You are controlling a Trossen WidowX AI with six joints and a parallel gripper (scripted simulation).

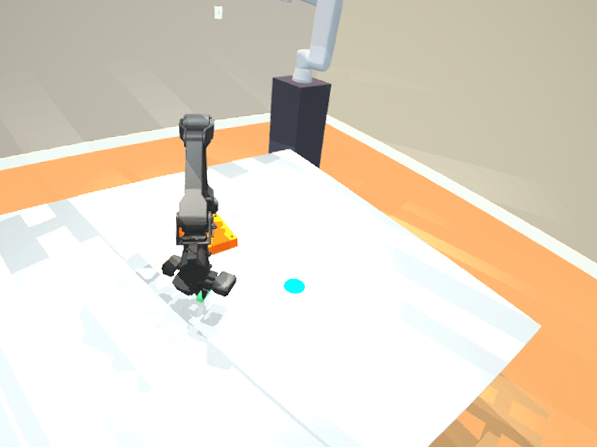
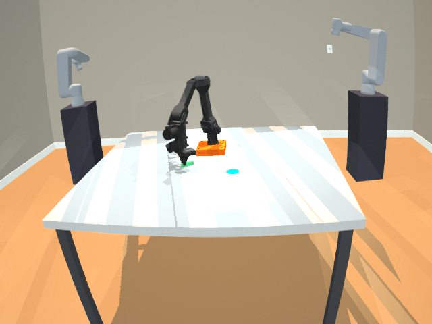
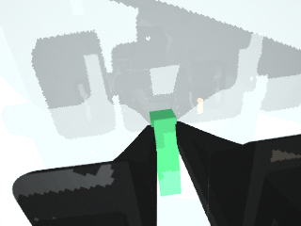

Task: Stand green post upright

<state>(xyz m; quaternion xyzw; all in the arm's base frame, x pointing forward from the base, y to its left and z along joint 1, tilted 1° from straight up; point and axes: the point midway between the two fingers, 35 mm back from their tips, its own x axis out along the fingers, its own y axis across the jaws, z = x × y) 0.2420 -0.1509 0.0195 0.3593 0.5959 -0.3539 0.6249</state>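
Note:
The green post [image 1: 199, 296] [image 2: 189, 163] [image 3: 167, 160] lies flat on the white table [image 1: 396, 313] [image 2: 244, 209], left of the cyan circle [image 1: 294, 286] [image 2: 232, 171]. My gripper [image 1: 199, 292] [image 2: 183, 161] [image 3: 163, 129] is down at the table and its dark fingers are shut on the post's far part. In the wrist view the post runs lengthwise between the two fingers, with its near end sticking out towards the camera. The circle is not in the wrist view and nothing stands in it.
The arm's orange base [image 1: 224, 237] [image 2: 210, 148] sits just behind the gripper. Dark pillars with grey camera arms stand off the table at the left [image 2: 82, 139] and right [image 1: 298, 117] [image 2: 366, 136].

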